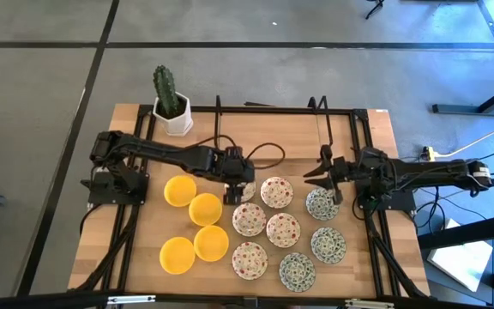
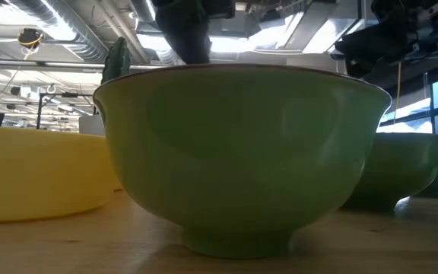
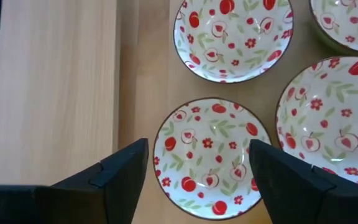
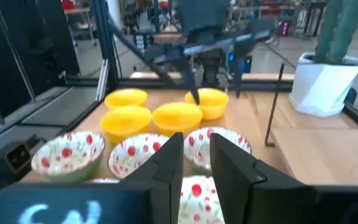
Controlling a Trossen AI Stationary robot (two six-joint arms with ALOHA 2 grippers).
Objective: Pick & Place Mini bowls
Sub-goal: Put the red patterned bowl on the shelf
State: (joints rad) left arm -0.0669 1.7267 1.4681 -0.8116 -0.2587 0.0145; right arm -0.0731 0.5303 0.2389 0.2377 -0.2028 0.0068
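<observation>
1. Left gripper [image 1: 238, 184] sits over the middle of the surface [image 1: 358, 129], directly above one red-floral bowl [image 3: 211, 154] at the far end of the bowl cluster; fingers [image 3: 126, 171] spread wide, one on each side of the rim, not touching it in the left wrist view.
2. Step in hand, as I judge it: approach/pre-grasp on that bowl; nothing lifted yet.
3. Next move likely calls for a drop until the fingers straddle the rim or wall, then a close; neighbours are near, so little sideways room; a second red-floral bowl [image 3: 234, 37] lies just beside the target.
4. Right gripper [image 1: 326, 176] hangs toward the right edge, near a green-patterned bowl [image 1: 322, 203]; fingers narrowly parted with a slim gap in the right wrist view; holding nothing that I can see.
5. Remaining mini bowls: four yellow bowls [image 1: 179, 190] toward the left-near part of the surface; red-floral and green-patterned ones in the middle and right-near part; all resting on the surface.
6. Cactus pot [image 1: 177, 120] at the far left corner, well apart; drop-off place not evident.
</observation>
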